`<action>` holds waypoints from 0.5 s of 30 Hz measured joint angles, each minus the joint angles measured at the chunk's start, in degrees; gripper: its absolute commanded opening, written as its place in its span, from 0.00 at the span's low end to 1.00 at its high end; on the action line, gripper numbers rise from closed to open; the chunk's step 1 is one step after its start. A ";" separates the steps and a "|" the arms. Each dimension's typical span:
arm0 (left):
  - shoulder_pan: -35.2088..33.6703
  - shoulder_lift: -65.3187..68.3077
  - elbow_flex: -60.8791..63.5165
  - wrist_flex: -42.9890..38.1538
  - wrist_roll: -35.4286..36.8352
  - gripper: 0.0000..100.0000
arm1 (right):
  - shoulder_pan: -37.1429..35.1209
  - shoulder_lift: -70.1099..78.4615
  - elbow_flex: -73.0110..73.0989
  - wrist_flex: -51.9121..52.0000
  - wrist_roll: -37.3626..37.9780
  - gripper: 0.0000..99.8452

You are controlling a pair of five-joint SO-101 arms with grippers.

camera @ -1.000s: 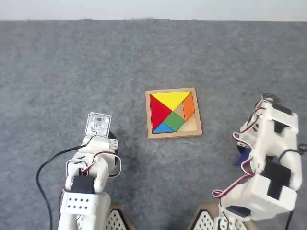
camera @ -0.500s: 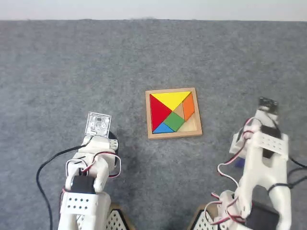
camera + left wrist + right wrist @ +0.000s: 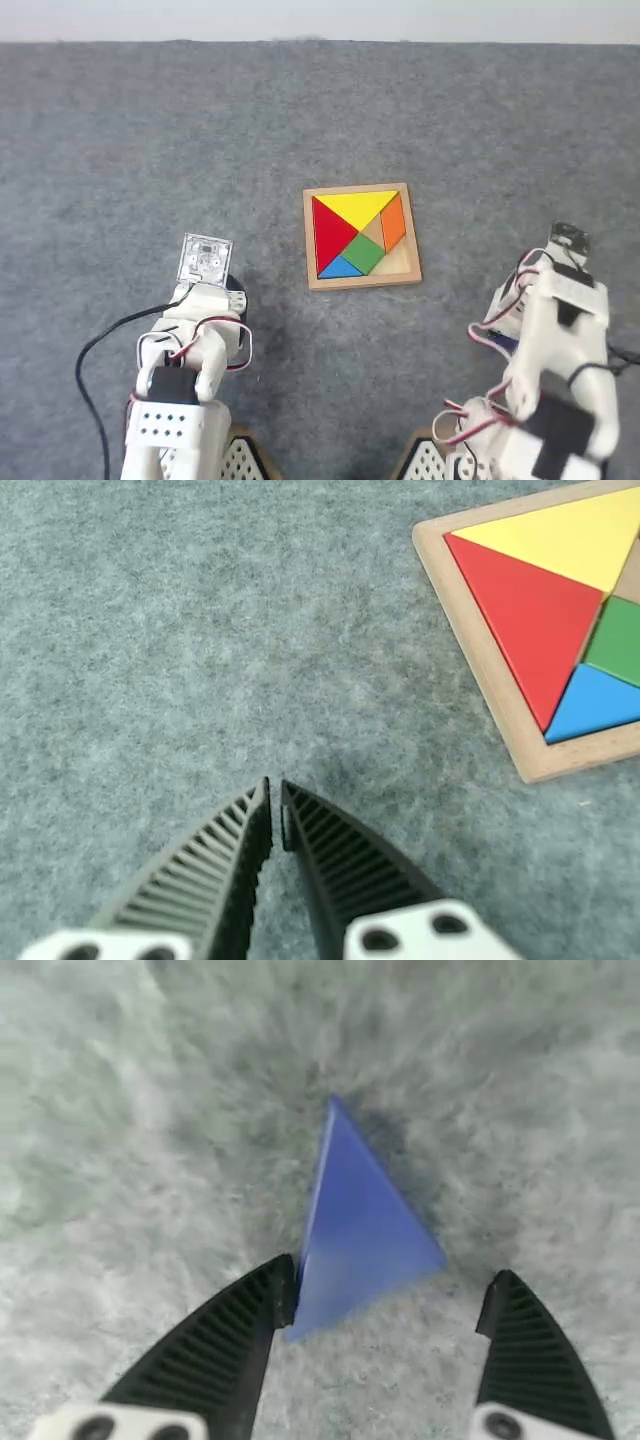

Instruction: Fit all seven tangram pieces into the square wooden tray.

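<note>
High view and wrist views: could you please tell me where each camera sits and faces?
High view: fixed overhead, looking down on the tray and both arms.
Left wrist view: on the left arm, facing down past the shut left pincer.
Right wrist view: on the right arm, facing down; open right pincer flanks the blue triangle.
Shared: high and left wrist views show the tray.

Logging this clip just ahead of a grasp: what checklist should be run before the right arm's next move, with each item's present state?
1. Right gripper open: ok.
2. Blue triangle between its fingers: ok.
3. Triangle lying flat on the carpet: ok.
4. Tray has a free slot beside the green and orange pieces: ok.
5. Left gripper shut and off the tray: ok.
</note>
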 measured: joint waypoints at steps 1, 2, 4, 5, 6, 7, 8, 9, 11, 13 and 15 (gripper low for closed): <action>0.00 0.00 0.00 0.00 0.00 0.02 | -0.09 1.49 -0.70 0.00 0.00 0.30; 0.00 0.00 0.00 0.00 0.00 0.02 | -0.18 2.64 -1.49 0.00 0.00 0.30; 0.00 0.00 0.00 0.00 0.00 0.02 | -0.26 4.40 -2.81 0.00 -0.09 0.30; 0.00 0.00 0.00 0.00 0.00 0.02 | -0.26 5.19 -3.43 0.09 -0.18 0.30; 0.00 0.00 0.00 0.00 0.00 0.02 | -0.35 5.89 -3.96 0.09 -0.18 0.30; 0.00 0.00 0.00 0.00 0.00 0.02 | -0.35 6.33 -4.40 0.09 -0.18 0.30; 0.00 0.00 0.00 0.00 0.00 0.02 | -0.35 6.77 -4.92 0.18 -0.18 0.30; 0.00 0.00 0.00 0.00 0.00 0.02 | -0.35 7.21 -5.36 0.26 -0.18 0.30; 0.00 0.00 0.00 0.00 0.00 0.02 | -0.35 7.82 -5.80 0.26 -0.18 0.30; 0.00 0.00 0.00 0.00 0.00 0.02 | -0.35 7.82 -5.80 0.26 -0.18 0.28; 0.00 0.00 0.00 0.00 0.00 0.02 | -0.97 7.82 -5.80 0.26 -0.18 0.24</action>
